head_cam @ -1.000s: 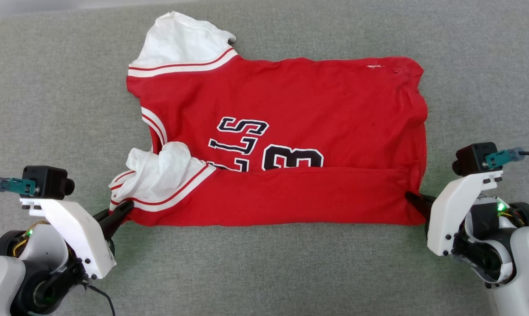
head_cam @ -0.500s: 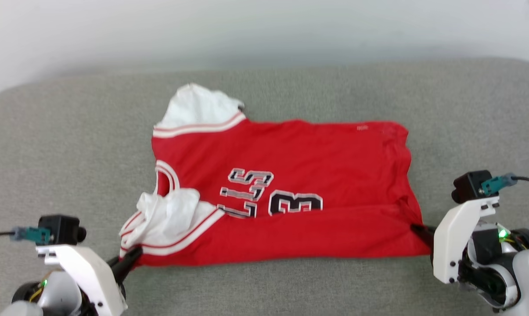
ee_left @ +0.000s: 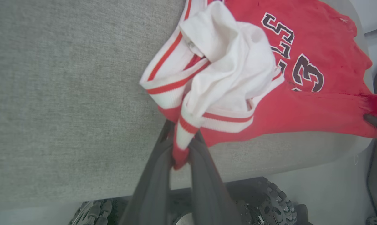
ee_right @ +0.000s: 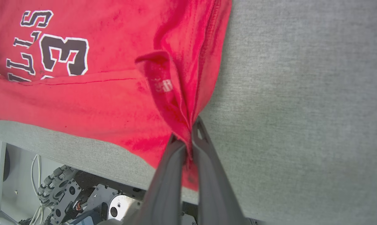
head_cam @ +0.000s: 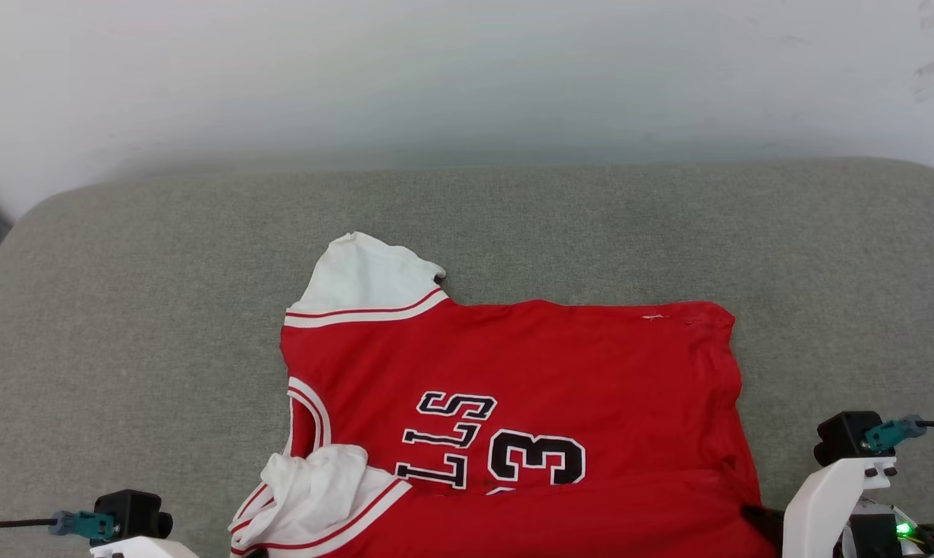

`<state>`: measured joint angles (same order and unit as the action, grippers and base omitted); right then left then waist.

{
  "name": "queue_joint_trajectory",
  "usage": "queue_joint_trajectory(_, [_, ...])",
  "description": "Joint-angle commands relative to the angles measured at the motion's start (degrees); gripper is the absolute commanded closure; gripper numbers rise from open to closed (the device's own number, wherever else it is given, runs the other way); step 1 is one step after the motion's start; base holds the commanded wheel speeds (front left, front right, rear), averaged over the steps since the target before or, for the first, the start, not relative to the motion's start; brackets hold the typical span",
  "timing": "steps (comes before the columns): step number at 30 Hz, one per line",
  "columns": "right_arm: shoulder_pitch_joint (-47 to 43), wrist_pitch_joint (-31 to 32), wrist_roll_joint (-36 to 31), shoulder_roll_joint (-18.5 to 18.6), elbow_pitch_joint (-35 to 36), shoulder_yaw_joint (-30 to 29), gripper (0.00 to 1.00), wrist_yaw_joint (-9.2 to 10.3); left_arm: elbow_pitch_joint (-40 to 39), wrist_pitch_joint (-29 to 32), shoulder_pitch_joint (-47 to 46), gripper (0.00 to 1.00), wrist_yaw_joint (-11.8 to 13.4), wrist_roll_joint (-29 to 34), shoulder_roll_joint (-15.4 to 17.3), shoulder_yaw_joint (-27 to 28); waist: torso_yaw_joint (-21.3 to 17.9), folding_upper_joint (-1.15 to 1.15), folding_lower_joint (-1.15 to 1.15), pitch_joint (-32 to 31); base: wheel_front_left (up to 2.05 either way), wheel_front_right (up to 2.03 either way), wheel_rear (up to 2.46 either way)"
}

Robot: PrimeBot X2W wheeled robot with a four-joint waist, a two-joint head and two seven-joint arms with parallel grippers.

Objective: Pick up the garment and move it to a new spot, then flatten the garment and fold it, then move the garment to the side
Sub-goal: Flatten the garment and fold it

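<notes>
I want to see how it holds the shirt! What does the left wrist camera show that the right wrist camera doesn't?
Left wrist: the left gripper pinching the garment's striped edge beside its crumpled white sleeve. Right wrist: the right gripper pinching a plain red corner. Both: the black number 3, the grey cushion.

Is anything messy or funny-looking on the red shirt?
Yes. One white sleeve is scrunched into a lump on the red shirt, near the black letters, while the other sleeve lies flat on the grey cushion.
</notes>
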<state>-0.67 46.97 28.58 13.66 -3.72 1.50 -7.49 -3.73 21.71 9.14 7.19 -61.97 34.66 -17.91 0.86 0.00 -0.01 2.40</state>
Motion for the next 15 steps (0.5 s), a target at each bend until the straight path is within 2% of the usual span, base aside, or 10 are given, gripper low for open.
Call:
queue_joint_trajectory(1, [-0.5,-0.7,-0.4,-0.3,0.3,-0.1,0.98,0.0,0.6,-0.4,-0.8,1.0,-0.2,0.6,-0.2,-0.1,-0.1,0.0,0.01,0.6,0.0,0.0,0.0])
queue_joint_trajectory(2, [-0.7,-1.5,0.1,-0.8,0.3,0.1,0.58,0.0,1.3,-0.7,-1.3,0.72,-0.5,0.9,-0.5,-0.4,-0.2,0.0,0.01,0.9,0.0,0.0,0.0])
queue_joint_trajectory(3, [-0.7,-2.5,0.4,-1.0,0.4,0.2,0.0,0.0,1.8,-1.1,-2.1,0.0,-0.6,1.2,-0.7,-0.4,-0.2,0.0,0.01,1.2,0.0,0.0,0.0])
queue_joint_trajectory(8, [0.4,-11.1,-0.6,0.1,1.9,2.2,0.0,0.0,3.2,-3.3,-4.6,0.0,-1.4,2.9,-1.2,-0.2,-0.8,0.0,0.01,1.9,0.0,0.0,0.0])
queue_joint_trajectory(11, [1.7,-19.4,-2.1,0.1,3.7,2.5,0.0,0.0,2.5,-5.8,-6.1,0.0,-1.5,4.9,-0.7,0.5,-1.3,0.0,0.01,2.0,0.0,0.0,0.0])
queue_joint_trajectory(15, [3.2,-30.4,-5.0,-0.6,5.6,2.6,0.0,0.0,0.8,-10.4,-8.5,0.0,-0.3,8.9,-0.6,1.5,-1.9,0.0,0.01,1.9,0.0,0.0,0.0])
